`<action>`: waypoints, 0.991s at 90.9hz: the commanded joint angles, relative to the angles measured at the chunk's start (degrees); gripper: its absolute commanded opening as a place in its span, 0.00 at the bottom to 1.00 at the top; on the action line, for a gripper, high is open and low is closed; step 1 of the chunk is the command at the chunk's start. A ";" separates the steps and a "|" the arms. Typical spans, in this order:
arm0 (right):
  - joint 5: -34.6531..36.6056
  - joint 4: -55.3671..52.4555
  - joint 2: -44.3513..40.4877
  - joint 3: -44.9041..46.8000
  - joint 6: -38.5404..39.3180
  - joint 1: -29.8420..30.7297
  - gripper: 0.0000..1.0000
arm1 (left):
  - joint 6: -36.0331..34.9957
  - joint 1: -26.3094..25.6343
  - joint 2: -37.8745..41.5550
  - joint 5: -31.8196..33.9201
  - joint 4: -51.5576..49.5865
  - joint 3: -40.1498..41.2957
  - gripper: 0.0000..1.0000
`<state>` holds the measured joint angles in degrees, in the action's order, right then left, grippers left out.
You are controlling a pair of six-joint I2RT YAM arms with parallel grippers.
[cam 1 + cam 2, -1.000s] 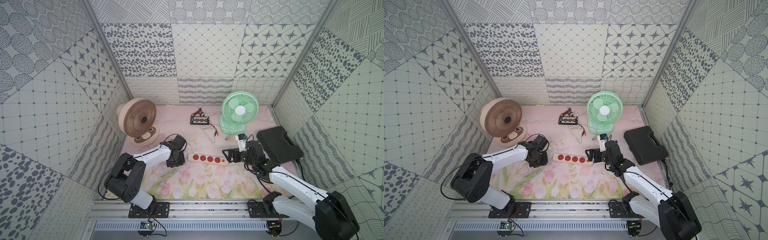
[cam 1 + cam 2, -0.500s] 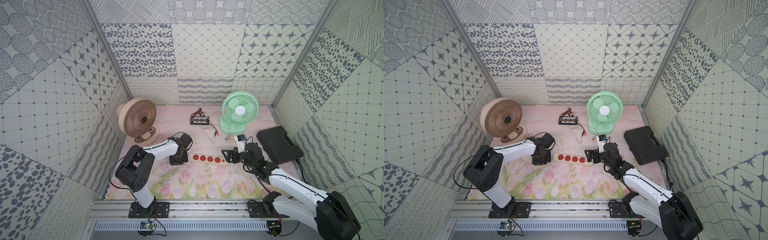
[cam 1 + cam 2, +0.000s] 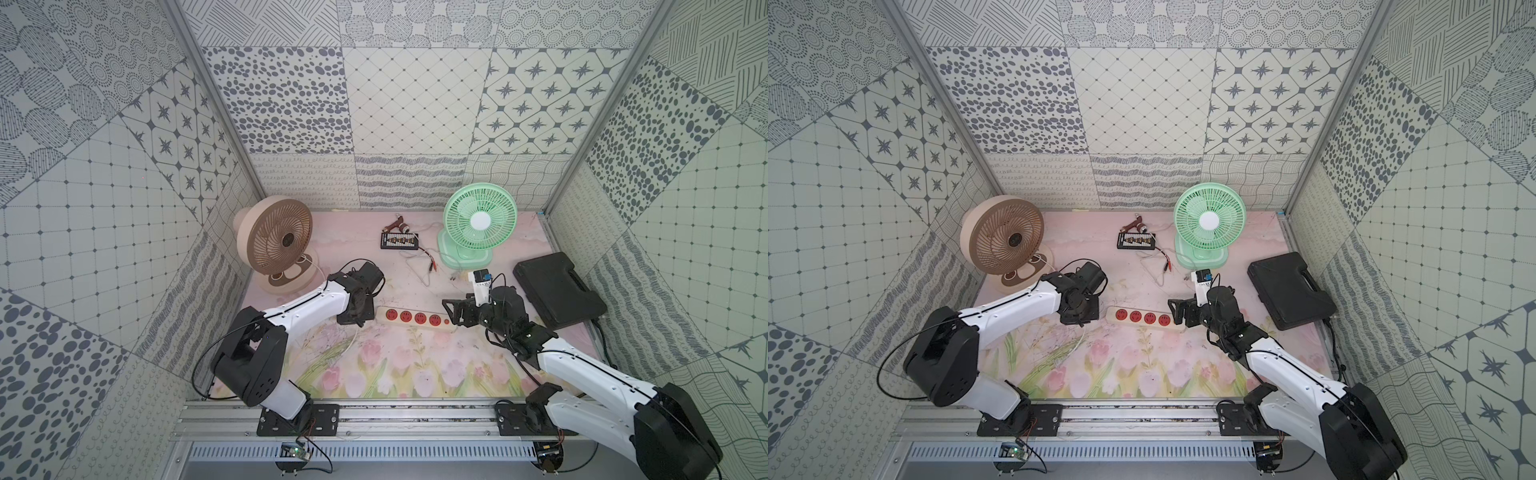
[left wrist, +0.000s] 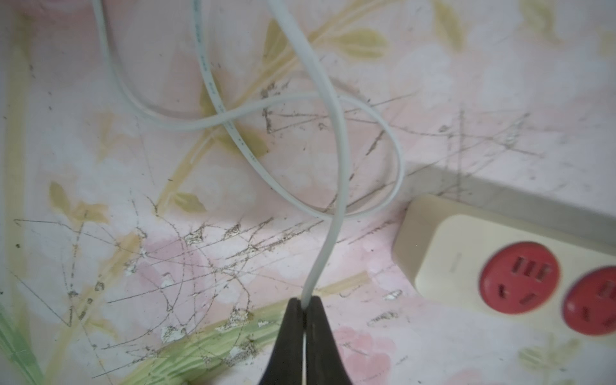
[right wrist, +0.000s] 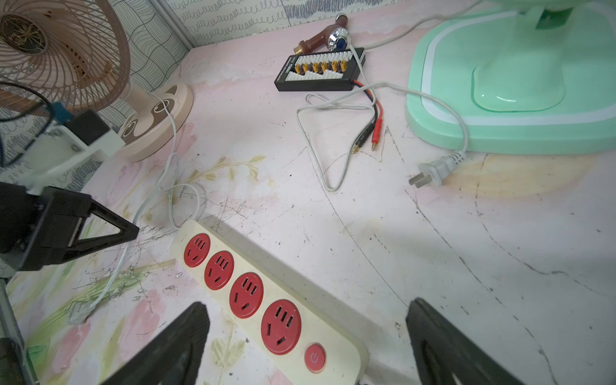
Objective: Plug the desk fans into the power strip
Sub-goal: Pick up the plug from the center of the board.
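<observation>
Barely started: pinching a white cord [image 4: 338, 160] in the pressed-together left pincer [image 4: 304, 301] just left of the power strip [image 3: 413, 319] lying mid-frame in a top view, holding the right pincer [image 5: 308, 303] spread wide at its button end, four red sockets [image 5: 246, 295] empty, plugging-in yet to do.

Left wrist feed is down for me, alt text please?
The left gripper is shut on a thin white cord, which loops across the scratched floral mat. The power strip lies nearby, end-on, two red sockets showing, both empty.
</observation>
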<state>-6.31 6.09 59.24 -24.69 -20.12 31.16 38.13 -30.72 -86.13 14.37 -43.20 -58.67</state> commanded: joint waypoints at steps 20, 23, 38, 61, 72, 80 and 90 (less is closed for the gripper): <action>-8.26 3.17 -1.58 -0.77 1.13 1.41 0.96 | 0.66 -0.59 15.57 -3.28 -6.34 -6.88 0.00; -9.02 3.21 -1.81 -1.04 1.13 1.71 0.95 | 0.75 -0.65 16.17 -4.25 -6.17 -7.51 0.00; -9.32 -1.11 -0.66 -5.04 2.12 5.15 0.89 | 1.73 -1.16 17.51 -7.38 -6.13 -11.39 0.00; 2.82 -5.91 3.71 -11.55 -0.23 17.91 0.84 | 5.06 -3.68 18.09 -10.66 -2.04 -14.80 0.00; 9.79 -7.45 7.81 -16.21 -2.67 23.98 0.81 | 8.03 -5.41 18.28 -10.47 1.38 -14.39 0.00; 14.90 -8.31 11.12 -19.43 -4.94 27.62 0.78 | 9.97 -6.64 18.26 -9.78 3.60 -14.21 0.00; 18.87 -6.84 14.53 -21.64 -7.71 30.78 0.75 | 11.91 -7.79 17.77 -8.65 5.76 -14.18 0.00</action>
<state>4.10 -1.87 71.09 -43.51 -23.64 59.55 44.86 -36.77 -68.20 6.09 -43.79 -72.36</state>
